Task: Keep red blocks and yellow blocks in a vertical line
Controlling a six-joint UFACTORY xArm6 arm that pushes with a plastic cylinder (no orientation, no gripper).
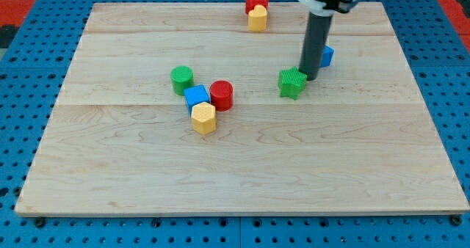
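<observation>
Red blocks, two on the board: a red star-shaped block (257, 0) at the far edge, a little right of centre, and a red cylinder (222, 95) near the middle. Yellow blocks, also two: a yellow block (257, 18) with a rounded top, touching the red star on its near side, so the pair already stands one behind the other; and a yellow hexagonal block (204, 118) in the central cluster, on the near side.

Central cluster: a blue cube (196, 96) sits between the red cylinder on its right and a green cylinder (182, 79) to its far left. The yellow hexagon touches the blue cube's near edge; red cylinder touches the cube's right side.

Arm pose: rod comes down nearly upright from the housing at the far right of the view, leaning very slightly left toward its lower end. My tip (309, 78) rests on the wooden board (294, 167) just right of a green star-shaped block (292, 82), touching or almost touching it; cannot tell which. A second blue block (326, 56) lies just behind the rod on its right, partly hidden, shape unclear. No fingers on this rig, only the bare rod, holding nothing.

Tip is well apart from every red and yellow block.
</observation>
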